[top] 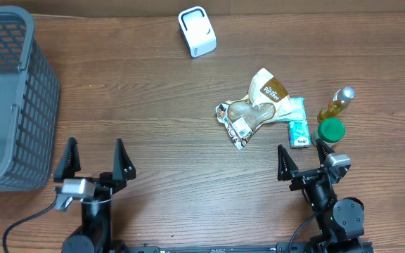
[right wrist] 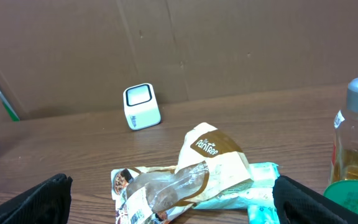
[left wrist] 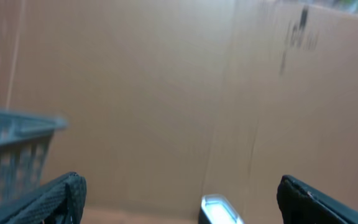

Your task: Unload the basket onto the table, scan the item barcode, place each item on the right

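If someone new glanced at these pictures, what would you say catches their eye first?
Most likely the pile of snack packets right of centre on the wooden table, with the white scanner standing alone near the far edge. The grey mesh basket fills the left side, and the left gripper and right gripper sit open at the near edge.

The table (top: 160, 119) showed matt wood grain, the basket (top: 9, 105) grey plastic mesh, the scanner (top: 197, 31) smooth white plastic with a glossy window. The bag (top: 255, 109) was crinkled shiny film, partly clear; the bottle (top: 332, 107) looked clear plastic, cap silvery; the wall (right wrist: 229, 43) was matt cardboard.
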Motion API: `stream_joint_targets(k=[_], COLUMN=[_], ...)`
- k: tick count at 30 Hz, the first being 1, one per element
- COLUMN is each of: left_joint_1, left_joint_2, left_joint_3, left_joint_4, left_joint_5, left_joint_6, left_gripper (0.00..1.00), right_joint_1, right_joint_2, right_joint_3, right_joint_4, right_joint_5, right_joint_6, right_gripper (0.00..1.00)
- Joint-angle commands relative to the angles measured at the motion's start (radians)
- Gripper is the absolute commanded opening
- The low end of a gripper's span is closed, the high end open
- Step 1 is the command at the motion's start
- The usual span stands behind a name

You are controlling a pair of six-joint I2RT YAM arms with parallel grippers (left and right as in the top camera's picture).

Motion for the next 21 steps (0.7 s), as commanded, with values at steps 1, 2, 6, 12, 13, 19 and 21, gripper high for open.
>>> stream_joint_targets(k=[1,2,6,12,13,19,21], left_joint_1=[0.0,0.0,0.0,-0.002,-0.002,-0.001,-0.001], left_joint_2=[-0.011,-0.011,-0.011,-0.011,-0.011,-0.011,-0.011], left_joint_3=[-0.011,-0.011,-0.011,-0.011,-0.011,-0.011,-0.011], left_joint_4=[-0.109,-0.148,-0.379,-0.49,-0.49,-0.49,-0.49], left_joint_5=[0.011,0.011,0.011,0.046,0.047,0.039,0.039], left_joint_6=[0.012,0.012,0.012,0.119,0.132,0.14,0.14], left_gripper=[1.0,0.99,1.0,0.99,1.0,1.0,1.0], right_joint_1=[-0.005,-0.005,-0.005,-0.005,-0.005,-0.005,-0.005], right_joint_2=[-0.009,-0.009,-0.009,-0.009,-0.009,-0.009,-0.009], right_joint_3=[-0.01,-0.01,-0.01,-0.01,-0.01,-0.01,-0.01], right_joint_4=[0.006,0.006,0.006,0.006,0.006,0.006,0.006], right_joint_5=[0.009,0.009,0.009,0.009,0.008,0.009,0.009], right_joint_6=[0.003,0.003,0.003,0.003,0.003,0.003,0.003], right_gripper=[1.0,1.0,1.0,1.0,1.0,1.0,1.0])
